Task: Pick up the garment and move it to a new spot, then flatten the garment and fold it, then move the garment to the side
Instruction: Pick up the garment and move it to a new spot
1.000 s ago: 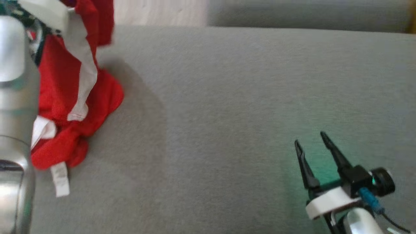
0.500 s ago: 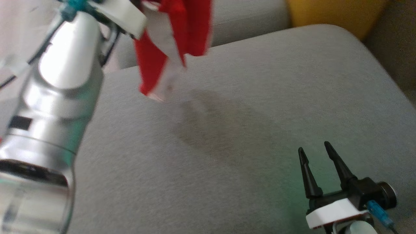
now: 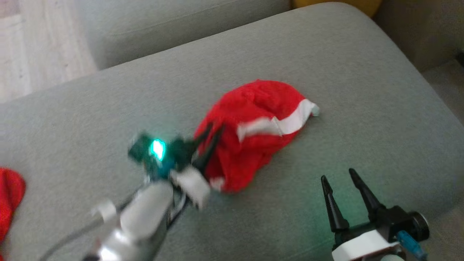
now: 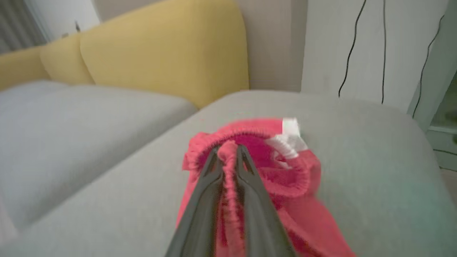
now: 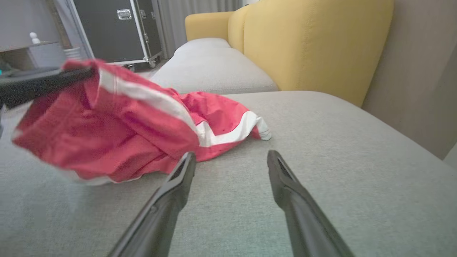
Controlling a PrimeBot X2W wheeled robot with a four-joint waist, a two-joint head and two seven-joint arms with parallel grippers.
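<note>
- Head view: at centre frame the left pincer (image 3: 215, 127) is gripping the near-left edge of the red garment (image 3: 253, 145), which is lying bunched in the middle of the grey sofa cushion (image 3: 344, 54). The right pincer (image 3: 337, 174) is waiting at lower right, spread and empty, apart from the cloth. Another piece of red cloth (image 3: 9, 195) is showing at the left edge.
- Left wrist view: the dark fingers are pressing nearly together on a fold of the elastic waistband (image 4: 300, 175), with the yellow backrest (image 4: 160, 46) sitting in the upper left.
- Right wrist view: the spread fingers are pointing towards the heap in the left half of the frame, its white stripe (image 5: 150, 94) running twisted across it.
- Progress, as a judgement: the carry to a new spot is looking nearly complete, with the release not yet made. Flattening, folding and moving aside are all remaining.
</note>
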